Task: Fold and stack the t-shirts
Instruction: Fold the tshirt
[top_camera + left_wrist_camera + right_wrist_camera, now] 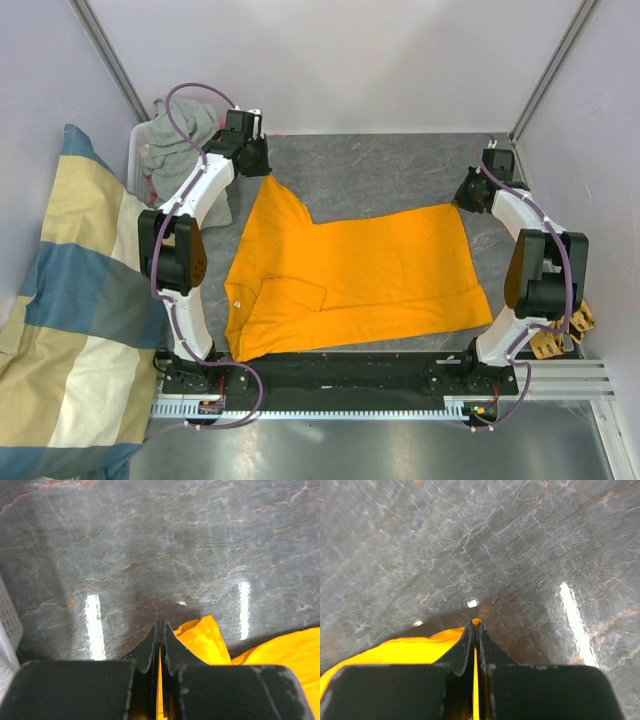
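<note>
Pinching a bright orange t-shirt (pixel 360 270) at two corners, a pair of robot arms hold the garment spread across the middle of a grey marbled worktop (pixel 380 165). The left arm (pixel 195 200) has its jaws pressed together on the cloth at the shirt's eleven o'clock corner, a thin strip of orange showing between them. The right arm (pixel 530 240) has its jaws clamped on the two o'clock corner in the same way. One sleeve lies flat over the body toward eight o'clock. A grey t-shirt (pixel 185 135) sits crumpled in a white basket (pixel 137 150) at the worktop's ten o'clock corner, near a cream-and-blue checked cloth (pixel 70 300) around eight o'clock.
</note>
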### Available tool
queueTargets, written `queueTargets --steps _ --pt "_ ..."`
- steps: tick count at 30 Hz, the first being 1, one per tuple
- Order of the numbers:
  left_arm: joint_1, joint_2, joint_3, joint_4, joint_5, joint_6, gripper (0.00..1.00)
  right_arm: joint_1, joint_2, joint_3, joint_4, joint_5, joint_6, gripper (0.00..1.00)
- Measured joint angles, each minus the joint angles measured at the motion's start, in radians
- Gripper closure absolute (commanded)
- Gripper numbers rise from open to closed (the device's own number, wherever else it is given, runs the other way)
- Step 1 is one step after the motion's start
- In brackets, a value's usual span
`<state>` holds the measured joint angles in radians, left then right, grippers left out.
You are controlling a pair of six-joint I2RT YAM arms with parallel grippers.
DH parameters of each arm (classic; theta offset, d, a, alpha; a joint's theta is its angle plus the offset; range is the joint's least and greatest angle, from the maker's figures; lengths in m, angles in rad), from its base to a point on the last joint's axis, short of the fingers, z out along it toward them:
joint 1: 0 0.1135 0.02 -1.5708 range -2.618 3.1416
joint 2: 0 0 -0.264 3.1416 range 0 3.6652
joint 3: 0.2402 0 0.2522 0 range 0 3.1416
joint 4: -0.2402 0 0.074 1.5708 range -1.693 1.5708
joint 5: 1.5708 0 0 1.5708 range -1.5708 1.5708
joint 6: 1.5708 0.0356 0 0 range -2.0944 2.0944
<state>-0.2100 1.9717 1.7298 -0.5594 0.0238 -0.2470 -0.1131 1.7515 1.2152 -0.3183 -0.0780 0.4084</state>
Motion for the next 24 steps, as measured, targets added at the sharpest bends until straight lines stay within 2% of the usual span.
queueTargets --steps 6,16,21,24 --pt "-0.001 0.047 0.082 -0.02 0.038 -0.003 0.98 0.0 -0.073 -0.005 -0.017 0.029 0.027 1.0" --pt "-0.002 0.179 0.256 -0.036 0.094 -0.003 0.98 0.0 -0.08 -0.014 -0.039 0.069 0.075 1.0" --pt "-0.006 0.172 0.229 -0.038 0.119 -0.006 0.98 0.0 -0.093 -0.045 -0.038 0.078 0.08 1.0" --pt "-0.01 0.115 0.108 -0.011 0.131 -0.014 0.98 0.0 -0.116 -0.078 -0.045 0.09 0.089 1.0"
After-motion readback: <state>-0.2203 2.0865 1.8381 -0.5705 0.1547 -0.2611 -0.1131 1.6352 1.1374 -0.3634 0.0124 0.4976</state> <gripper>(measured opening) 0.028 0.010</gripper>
